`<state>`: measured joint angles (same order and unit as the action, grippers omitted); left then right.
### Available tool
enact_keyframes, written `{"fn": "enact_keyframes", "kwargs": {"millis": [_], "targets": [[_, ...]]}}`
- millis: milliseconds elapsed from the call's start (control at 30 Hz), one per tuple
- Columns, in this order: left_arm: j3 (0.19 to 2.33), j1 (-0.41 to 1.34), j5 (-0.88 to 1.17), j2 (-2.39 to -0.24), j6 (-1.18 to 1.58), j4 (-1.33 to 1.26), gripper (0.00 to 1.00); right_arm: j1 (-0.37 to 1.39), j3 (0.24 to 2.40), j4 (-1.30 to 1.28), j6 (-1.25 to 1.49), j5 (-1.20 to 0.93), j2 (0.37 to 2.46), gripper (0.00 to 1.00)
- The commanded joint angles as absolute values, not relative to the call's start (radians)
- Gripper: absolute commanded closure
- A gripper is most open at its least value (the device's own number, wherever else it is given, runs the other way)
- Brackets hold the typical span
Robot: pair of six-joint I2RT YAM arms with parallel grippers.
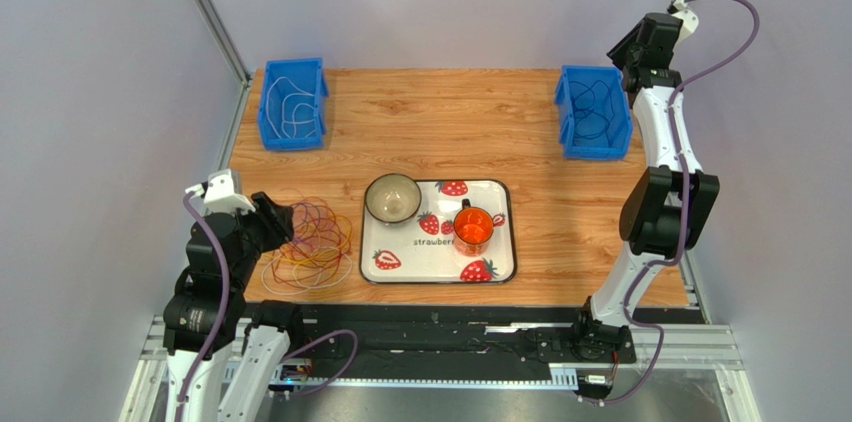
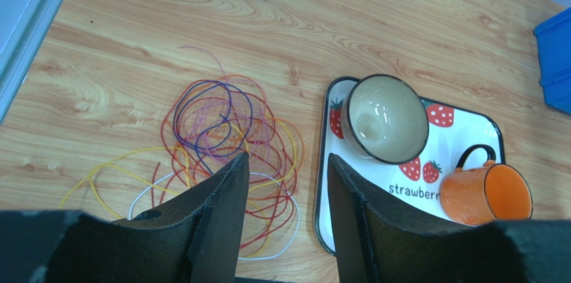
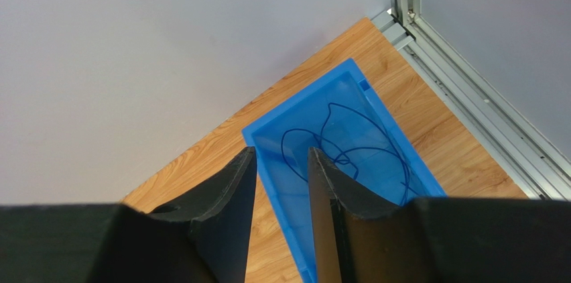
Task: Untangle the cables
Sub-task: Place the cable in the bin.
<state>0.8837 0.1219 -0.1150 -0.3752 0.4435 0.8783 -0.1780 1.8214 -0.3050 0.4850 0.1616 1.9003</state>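
Between left gripper (image 2: 287, 162) fingers, half apart: nothing held. Tangled cables (image 2: 228, 122) lie just below on wood table (image 2: 120, 48), lower left of top view. Right gripper (image 3: 281, 152) parted too, empty, over right blue bin (image 3: 298, 95) holding dark cable (image 1: 590, 110). Left bin (image 1: 268, 107) has white cable (image 1: 290, 107). Early stage, I'd say; most unsorted. Strawberry tray (image 1: 430, 264), bowl (image 1: 392, 198), mug (image 1: 473, 230); grey walls.

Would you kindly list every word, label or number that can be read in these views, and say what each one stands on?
"strawberr": printed on the tray; the word's end is hidden behind the orange mug.
No other writing is readable in any view.
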Motion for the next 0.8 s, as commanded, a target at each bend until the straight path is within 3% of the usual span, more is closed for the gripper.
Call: {"fn": "enact_keyframes", "kwargs": {"millis": [0, 767], "targets": [[0.888, 0.117, -0.143, -0.383, 0.459, 0.867, 0.45, -0.173, 1.778, -0.29, 0.512, 0.103, 1.776, 0.62], [0.894, 0.117, -0.123, -0.719, 0.534, 0.79, 0.5, 0.095, 1.362, -0.367, 0.512, -0.026, 1.333, 0.62]]}}
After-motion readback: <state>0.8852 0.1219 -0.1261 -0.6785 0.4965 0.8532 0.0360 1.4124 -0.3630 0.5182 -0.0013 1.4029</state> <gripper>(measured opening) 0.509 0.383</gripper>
